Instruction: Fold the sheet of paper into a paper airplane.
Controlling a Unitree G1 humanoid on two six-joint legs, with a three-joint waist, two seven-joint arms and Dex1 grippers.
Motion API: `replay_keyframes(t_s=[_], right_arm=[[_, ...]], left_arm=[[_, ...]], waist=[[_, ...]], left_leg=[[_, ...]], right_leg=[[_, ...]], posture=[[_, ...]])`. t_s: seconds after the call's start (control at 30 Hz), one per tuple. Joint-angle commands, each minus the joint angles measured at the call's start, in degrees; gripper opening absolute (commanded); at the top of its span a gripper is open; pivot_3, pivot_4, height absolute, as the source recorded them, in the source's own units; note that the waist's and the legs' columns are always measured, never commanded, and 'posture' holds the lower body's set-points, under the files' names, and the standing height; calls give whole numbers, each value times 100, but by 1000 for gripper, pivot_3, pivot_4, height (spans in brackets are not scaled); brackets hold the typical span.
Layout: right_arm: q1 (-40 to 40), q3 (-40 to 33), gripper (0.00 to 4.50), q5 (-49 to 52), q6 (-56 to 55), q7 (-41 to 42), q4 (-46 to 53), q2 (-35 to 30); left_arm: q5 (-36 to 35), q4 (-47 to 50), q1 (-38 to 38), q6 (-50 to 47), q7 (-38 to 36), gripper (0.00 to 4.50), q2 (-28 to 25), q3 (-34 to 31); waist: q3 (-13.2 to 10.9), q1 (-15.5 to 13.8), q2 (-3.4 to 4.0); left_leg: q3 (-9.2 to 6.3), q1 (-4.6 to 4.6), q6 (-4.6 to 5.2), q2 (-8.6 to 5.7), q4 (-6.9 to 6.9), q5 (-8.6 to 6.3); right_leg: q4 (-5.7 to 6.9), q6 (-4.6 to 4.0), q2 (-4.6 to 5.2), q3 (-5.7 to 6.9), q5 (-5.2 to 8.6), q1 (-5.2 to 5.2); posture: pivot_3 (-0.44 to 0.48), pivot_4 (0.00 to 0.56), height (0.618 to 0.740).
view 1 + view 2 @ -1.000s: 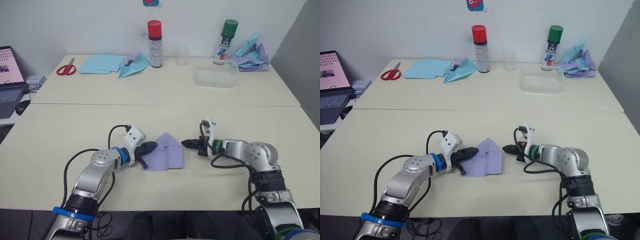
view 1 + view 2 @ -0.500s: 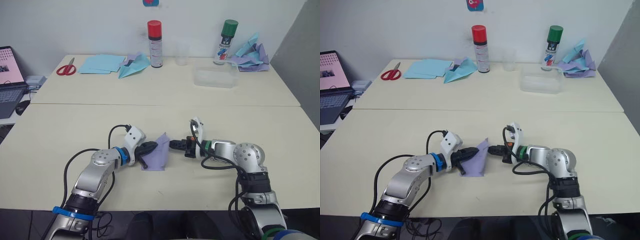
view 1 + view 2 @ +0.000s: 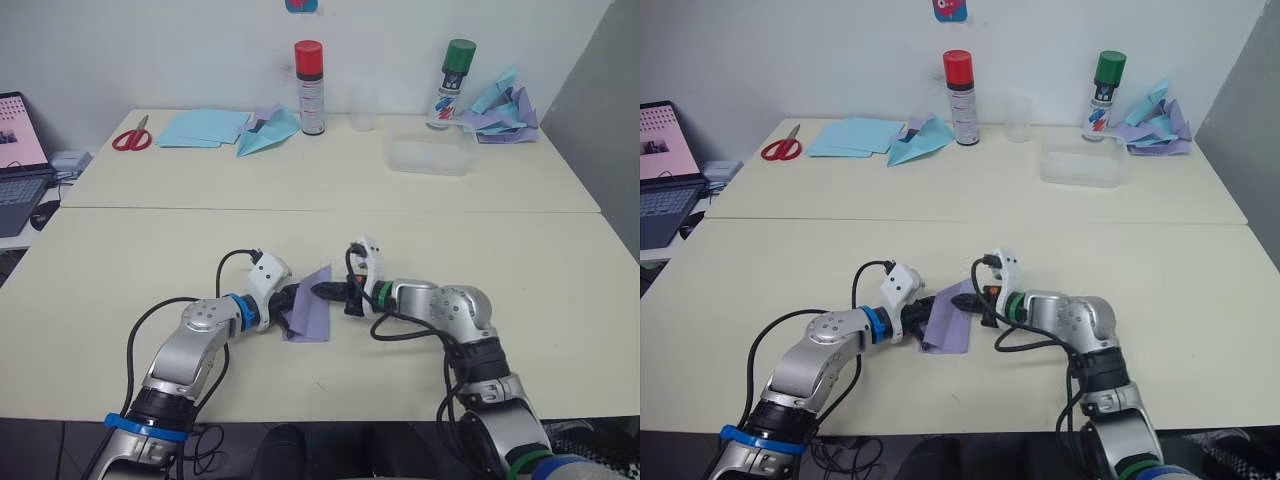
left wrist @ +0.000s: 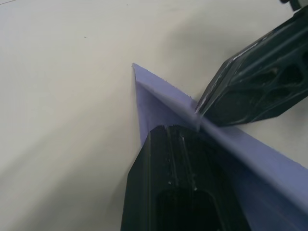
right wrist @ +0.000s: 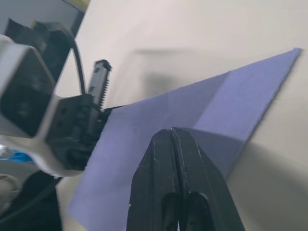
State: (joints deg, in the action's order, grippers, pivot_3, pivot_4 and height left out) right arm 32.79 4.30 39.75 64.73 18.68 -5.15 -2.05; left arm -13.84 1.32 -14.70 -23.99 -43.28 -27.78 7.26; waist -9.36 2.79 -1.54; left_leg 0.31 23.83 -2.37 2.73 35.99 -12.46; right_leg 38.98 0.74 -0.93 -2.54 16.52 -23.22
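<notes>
The right gripper (image 5: 174,139) had its two black fingers pressed together, with no gap between them, their tips against the raised fold of the sheet of paper (image 3: 950,322). Whether paper was pinched between them or they only pushed on its face could not be made out. The left gripper (image 3: 290,300) met the same sheet from the opposite side. In the left wrist view one of its fingers (image 4: 178,178) lay on the lavender surface, and the gripper was shut.

The sheet of paper sat on the near cream table (image 3: 120,260), between the two grippers. It was partly folded: one part lay flat on the table, and another stood up as a pointed flap with a crease running across it. Its lower edge was cut off in the right wrist view.

Beyond the sheet, on the far table (image 3: 330,170), stood a red-capped spray can (image 3: 309,87) and a green-capped spray can (image 3: 455,83). Left of the red-capped can lay a teal-blue paper plane (image 3: 268,131), light blue paper sheets (image 3: 203,127) and red scissors (image 3: 132,137). A clear plastic box (image 3: 432,155) sat below the green-capped can, and a heap of crumpled blue and lavender paper (image 3: 502,108) lay to its right. A laptop (image 3: 20,160) was cut off at the far left edge.
</notes>
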Motion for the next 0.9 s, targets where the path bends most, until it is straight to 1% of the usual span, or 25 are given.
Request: replay_keyframes(t_s=[0.03, 0.17, 0.3, 0.43, 0.5, 0.6, 0.67, 0.77, 0.9], right_arm=[[137, 344, 13, -318, -399, 335, 15, -57], [153, 691, 13, -662, -652, 592, -38, -169], [124, 967, 13, -985, -802, 773, -66, -294], [96, 1031, 13, -1176, -927, 885, -125, -323], [103, 1083, 13, -1284, -1001, 950, -149, -360], [127, 1157, 13, -1456, -1084, 1016, -202, -408], [141, 1193, 13, -1579, -1155, 1028, -262, -417], [156, 1280, 13, -1755, -1275, 1054, -322, -445], [122, 1380, 13, -1947, -1406, 1121, -319, -510]], left_arm=[[67, -54, 211, -300, 32, 0, -157, -44], [-96, 73, 305, -503, 55, 0, -287, -337], [-367, 185, 331, -712, -10, 0, -546, -748], [-877, 504, 212, -977, -128, 0, -691, -1221], [-1119, 746, 129, -1172, -209, 0, -719, -1341], [-1203, 960, -9, -1262, -196, 0, -663, -1233], [-1190, 994, -151, -1274, -129, 0, -511, -1037], [-875, 790, -291, -1112, -32, 0, -326, -649], [-444, 338, -321, -876, 78, 0, -234, -265]], waist=[[0, 5, 0], [0, 39, 0], [0, 52, -1], [-1, 49, -3], [-3, 44, -6], [-2, 23, -10], [-2, 6, -10], [-1, 1, -11], [-2, -5, -11]], left_leg=[[0, 0, 0, 0, 0, 0], [-3, -3, 0, 2, 0, 0], [-9, -7, 0, 3, 0, 0], [-13, -7, 0, 6, 1, 0], [-14, -5, 0, 6, 1, 0], [-11, -1, 0, -3, 4, 0], [-7, -1, -1, -6, 7, 0], [-5, -2, -1, -9, 9, 1], [-6, -2, -1, -6, 8, 1]], right_leg=[[0, 0, 0, 0, 0, 0], [1, 0, 1, 0, 0, 0], [7, -1, -1, 4, 0, 0], [9, -1, -2, 7, -1, 0], [8, -1, 0, 8, -1, 0], [4, 0, 5, 4, -1, 2], [3, 5, 5, 2, -4, 2], [2, 11, 5, 0, -7, 4], [2, 11, 3, -2, -8, 3]], posture=[[0, 150, 740], [0, 150, 740], [0, 150, 740], [0, 150, 740], [0, 150, 740], [0, 150, 740], [0, 150, 740], [0, 150, 740], [0, 150, 740]])
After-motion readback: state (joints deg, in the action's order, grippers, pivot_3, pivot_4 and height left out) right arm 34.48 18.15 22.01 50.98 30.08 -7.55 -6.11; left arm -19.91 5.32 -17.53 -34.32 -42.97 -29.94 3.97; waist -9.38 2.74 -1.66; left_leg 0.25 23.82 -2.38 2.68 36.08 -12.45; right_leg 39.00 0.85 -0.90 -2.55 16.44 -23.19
